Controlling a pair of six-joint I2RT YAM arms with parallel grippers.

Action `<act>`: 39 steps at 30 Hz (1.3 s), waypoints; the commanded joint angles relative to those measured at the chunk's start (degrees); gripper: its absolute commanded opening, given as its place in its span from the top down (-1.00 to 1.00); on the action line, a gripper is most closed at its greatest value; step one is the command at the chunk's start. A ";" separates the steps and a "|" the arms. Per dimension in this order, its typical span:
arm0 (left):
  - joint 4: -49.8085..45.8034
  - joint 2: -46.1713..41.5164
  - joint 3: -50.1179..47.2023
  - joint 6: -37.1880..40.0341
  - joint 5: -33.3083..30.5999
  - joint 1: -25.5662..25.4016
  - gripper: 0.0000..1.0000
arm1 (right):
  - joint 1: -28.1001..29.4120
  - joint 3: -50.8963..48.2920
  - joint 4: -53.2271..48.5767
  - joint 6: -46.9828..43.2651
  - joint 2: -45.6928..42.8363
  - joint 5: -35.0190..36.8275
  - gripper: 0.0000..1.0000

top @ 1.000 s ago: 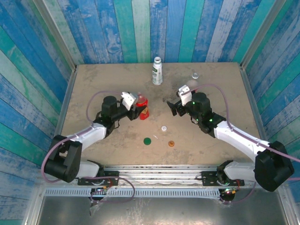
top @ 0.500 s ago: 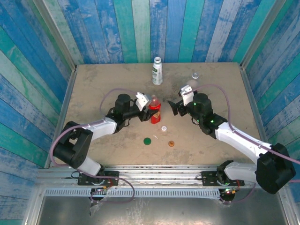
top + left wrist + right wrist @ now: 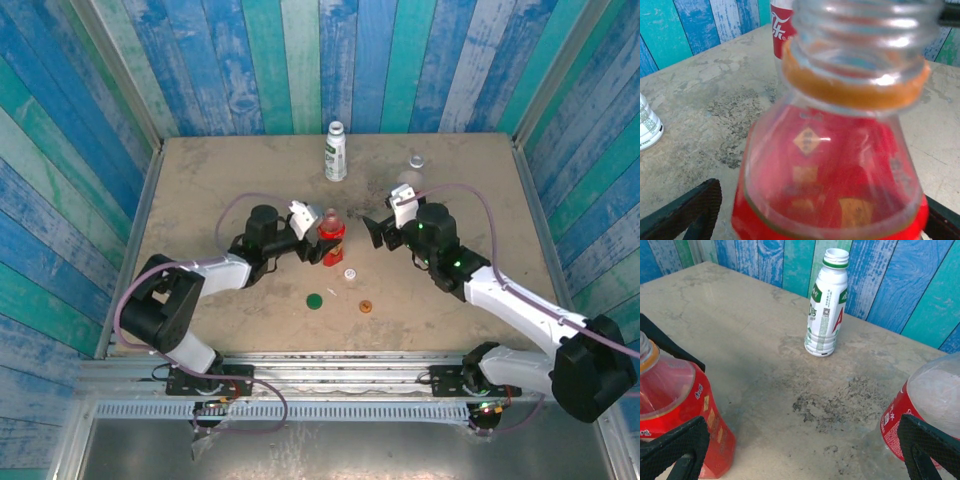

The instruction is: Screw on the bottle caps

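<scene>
Surface [image 3: 200,190]: tan, stained, walled by blue and green planks. A dark blotch lies near the middle.

Left arm [image 3: 215,270]: reaches in towards the centre. Left hand [image 3: 312,238] is released, with its fingers spread either side of the red bottle [image 3: 330,238]. In the left wrist view one finger [image 3: 690,210] stands clear of the bottle wall with bare surface between them. The other finger sits just at the bottle's far side, and I cannot tell whether it touches.

Right arm [image 3: 500,295]: stretched from the right, pointing at the centre. Right hand [image 3: 372,230] is released and wide, near the red bottle but apart from it. The right wrist view shows both fingers [image 3: 675,445] at the lower corners with bare surface between them.

Bottles, all upright:
- Red bottle: centre of surface, between the two hands. Neck open, no cap, orange ring below the thread.
- White bottle with green print [image 3: 336,152]: far edge, centre. No cap, green ring at the neck.
- Clear bottle with red label [image 3: 925,405]: far right part of the surface, near the right hand and well apart from the white bottle. It also shows behind the red bottle in the left wrist view.

Caps, all loose on the surface in front of the red bottle:
- Dark green cap [image 3: 314,299]: leftmost.
- White cap [image 3: 350,273]: nearest the red bottle, not touching it.
- Orange cap [image 3: 365,306]: rightmost, just in front of the white cap.
</scene>
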 commanded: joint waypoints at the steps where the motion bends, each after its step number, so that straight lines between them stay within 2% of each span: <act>1: 11.39 2.53 -3.10 -2.17 0.82 -0.20 -0.78 | 0.23 -0.92 -0.66 1.28 -1.17 0.91 -1.00; 10: 30.87 7.67 -8.48 -4.34 2.42 -0.21 -0.77 | 0.19 -1.62 -0.82 3.61 -1.02 -0.82 -1.00; 16: 37.28 11.42 -8.84 -5.38 2.07 -0.26 -0.66 | 0.23 -1.53 -0.87 4.97 -0.84 -1.54 -1.00; 21: 38.70 13.84 -7.71 -6.57 2.48 -0.20 -0.53 | 0.23 -1.99 -1.59 5.79 -1.36 -1.56 -1.00; 29: 39.49 14.55 -7.46 -6.79 3.03 -0.20 -0.09 | 0.23 -3.85 -1.79 7.89 -1.89 -1.85 -1.00; 36: 36.21 13.60 -7.03 -5.58 3.59 -0.19 -0.07 | 0.23 -5.65 -2.87 10.86 -3.36 -1.41 -1.00; 39: 33.67 13.34 -6.14 -6.50 3.40 -0.20 0.02 | 0.23 -5.56 -5.91 11.18 -4.14 -4.31 -1.00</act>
